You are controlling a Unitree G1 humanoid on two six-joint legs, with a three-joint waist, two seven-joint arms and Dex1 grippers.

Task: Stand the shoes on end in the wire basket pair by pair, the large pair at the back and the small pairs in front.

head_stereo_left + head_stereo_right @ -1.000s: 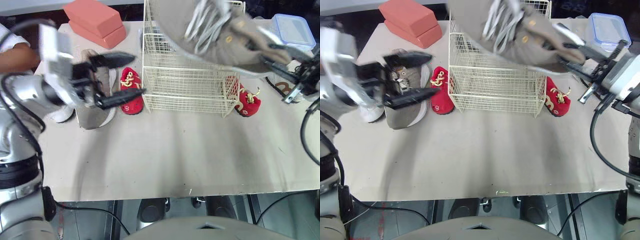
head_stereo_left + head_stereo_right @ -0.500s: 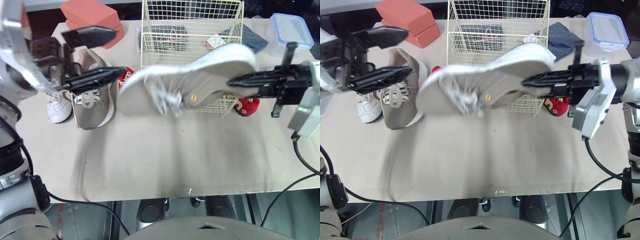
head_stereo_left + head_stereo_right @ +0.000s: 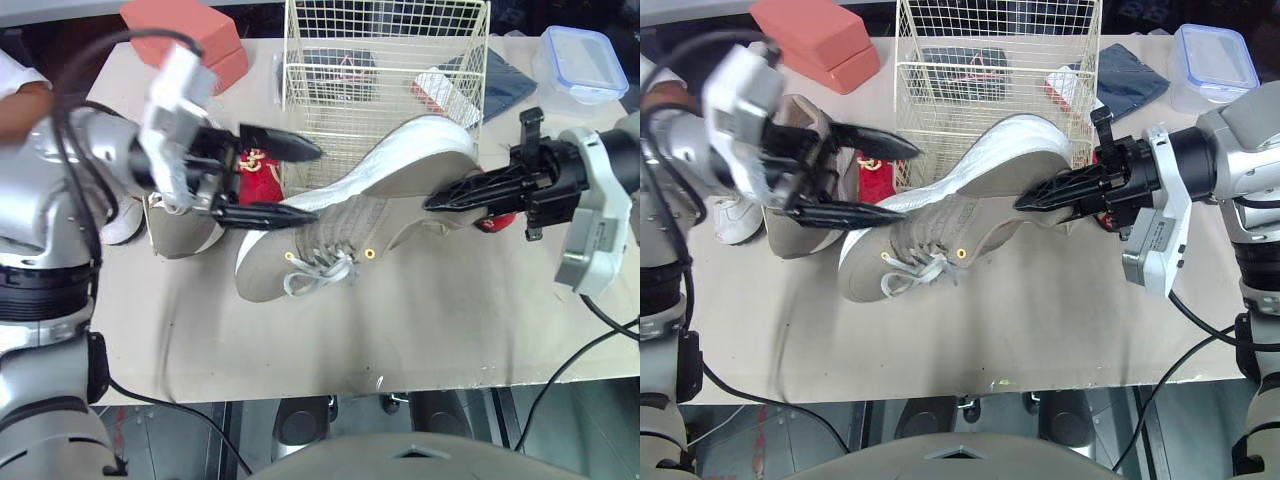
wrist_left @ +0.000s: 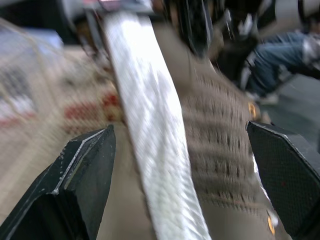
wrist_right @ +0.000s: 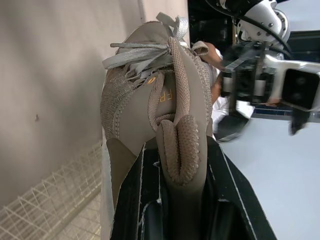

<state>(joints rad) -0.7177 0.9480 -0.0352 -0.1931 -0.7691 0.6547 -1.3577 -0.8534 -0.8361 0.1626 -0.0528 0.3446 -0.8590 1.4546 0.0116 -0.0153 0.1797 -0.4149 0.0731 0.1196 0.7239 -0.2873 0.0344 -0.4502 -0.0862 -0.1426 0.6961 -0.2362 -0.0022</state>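
A pale beige table (image 3: 420, 330) carries a cream wire basket (image 3: 340, 130) far centre, coral-red blocks (image 3: 810, 30) far left, and a clear lidded plastic box (image 3: 585, 60) beside a dark blue cloth (image 3: 1130, 80) far right. A taupe sneaker (image 3: 790, 225), white shoe (image 3: 735, 215) and small red shoe (image 3: 262, 180) lie left of the basket.

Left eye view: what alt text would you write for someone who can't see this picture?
The robot's right pincer grips the heel of a large tan shoe, tilted heel-high in front of a wire basket on a table. Its left pincer is open around the toe end. A small red shoe lies beside the basket.
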